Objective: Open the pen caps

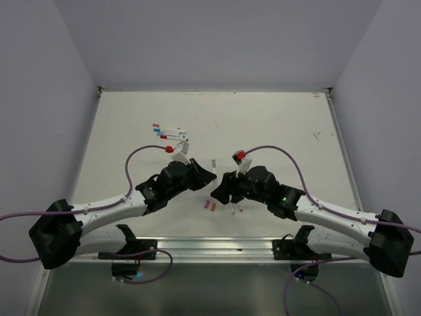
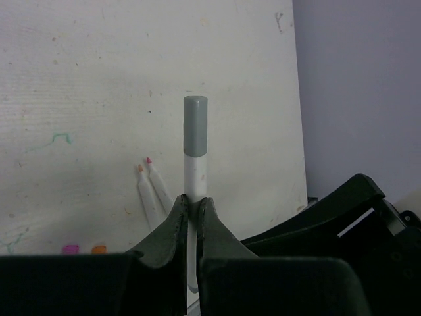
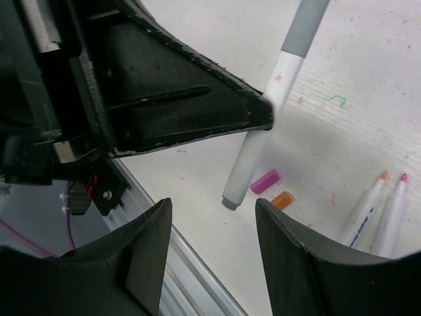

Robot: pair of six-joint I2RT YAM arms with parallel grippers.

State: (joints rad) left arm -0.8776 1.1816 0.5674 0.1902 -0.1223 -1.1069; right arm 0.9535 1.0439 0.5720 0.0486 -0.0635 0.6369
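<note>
My left gripper point(image 2: 193, 201) point(image 1: 209, 179) is shut on the white barrel of a pen point(image 2: 195, 168) point(image 3: 260, 151). That pen still wears a grey cap point(image 2: 195, 125) point(image 3: 304, 29) point(image 1: 214, 163) and points away from the fingers. The right gripper point(image 3: 212, 207) point(image 1: 217, 191) stands open just short of the pen's bare rear end, touching nothing. On the table below lie a purple cap point(image 3: 265, 180) point(image 2: 70, 249) and an orange cap point(image 3: 281, 199) point(image 2: 99, 249). Beside them are two uncapped pens, one orange-tipped point(image 3: 365, 210) and one pink-tipped point(image 3: 393, 214).
Several capped pens point(image 1: 168, 131) lie in a group at the back left of the white table point(image 1: 276, 125). A metal rail point(image 1: 217, 247) runs along the near edge under both arms. The two wrists sit close together at mid-table.
</note>
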